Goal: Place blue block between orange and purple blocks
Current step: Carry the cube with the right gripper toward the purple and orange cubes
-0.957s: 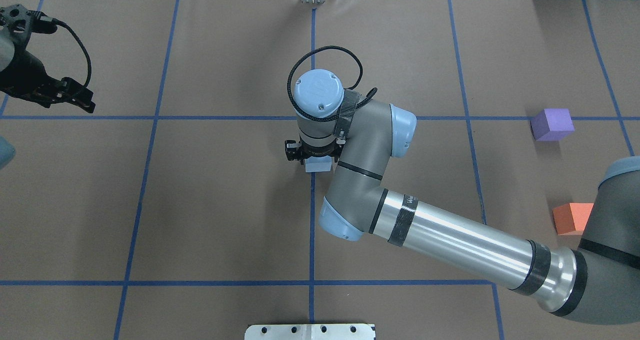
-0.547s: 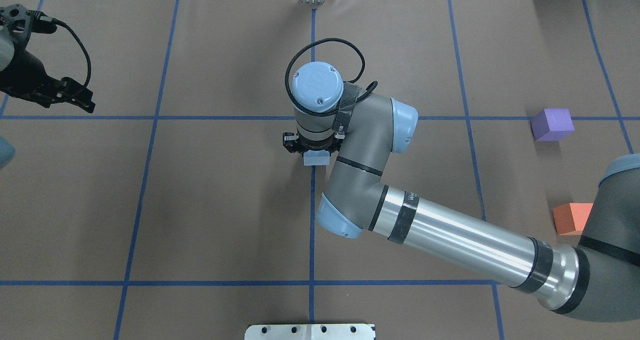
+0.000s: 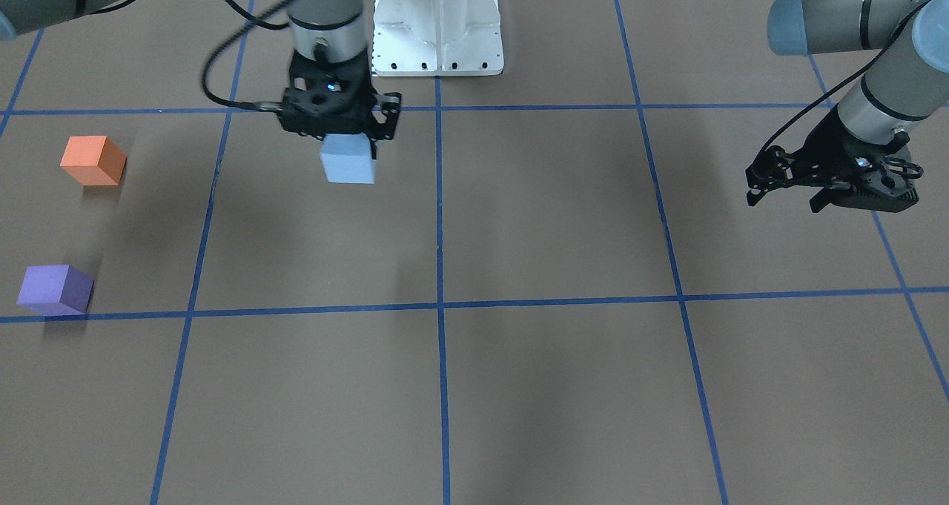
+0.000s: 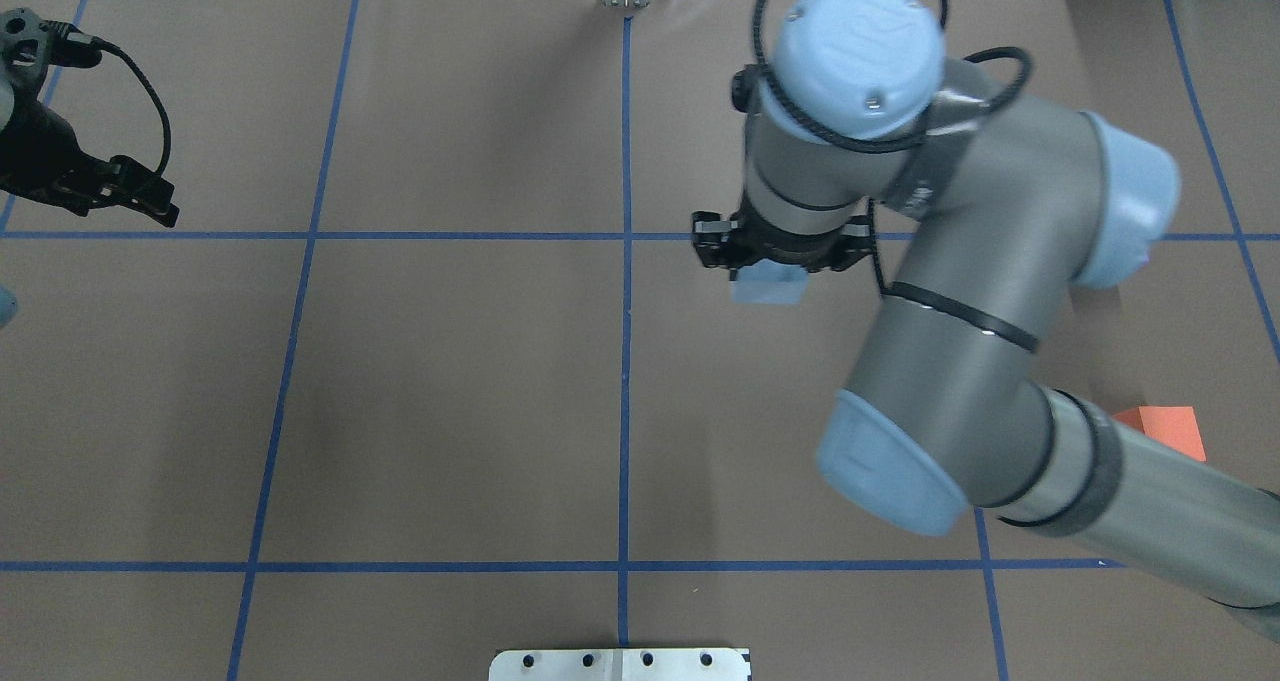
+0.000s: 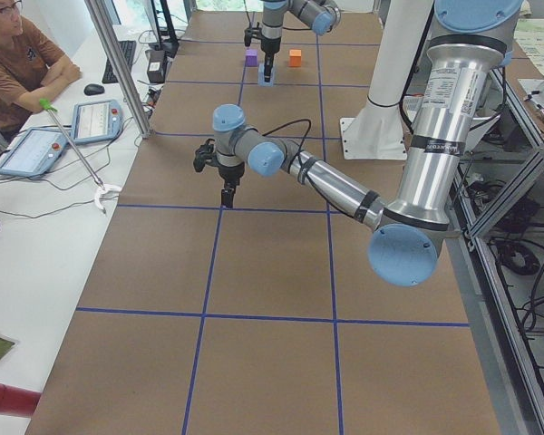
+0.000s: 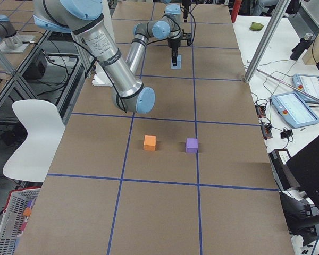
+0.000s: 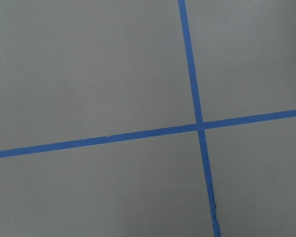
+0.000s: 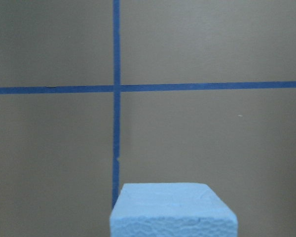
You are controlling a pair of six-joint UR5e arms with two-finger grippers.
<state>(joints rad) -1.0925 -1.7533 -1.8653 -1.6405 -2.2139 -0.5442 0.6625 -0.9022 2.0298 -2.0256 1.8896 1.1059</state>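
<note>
The pick-up looks done and the carrying is under way. The right gripper (image 3: 347,143) has its jaws clamped on the upper part of the blue block (image 3: 348,165), one finger on each side. The block hangs square below them, apparently clear of the brown table (image 3: 563,216), though I can't be sure of the gap underneath.

What's left is most of the trip. The orange block (image 3: 92,161) and the purple block (image 3: 55,290) sit at the robot's right end of the table, with an open gap between them. The orange one is nearer the robot and the purple one farther out. The blue block is well apart from both, close to the middle tape line, so I'd judge it has yet to travel over, come down into that gap and be let go.

From the right wrist camera the block fills the bottom centre, looking centred in the grip. The left gripper (image 3: 830,186) hangs off at the other end, jaws apart and empty.
</note>
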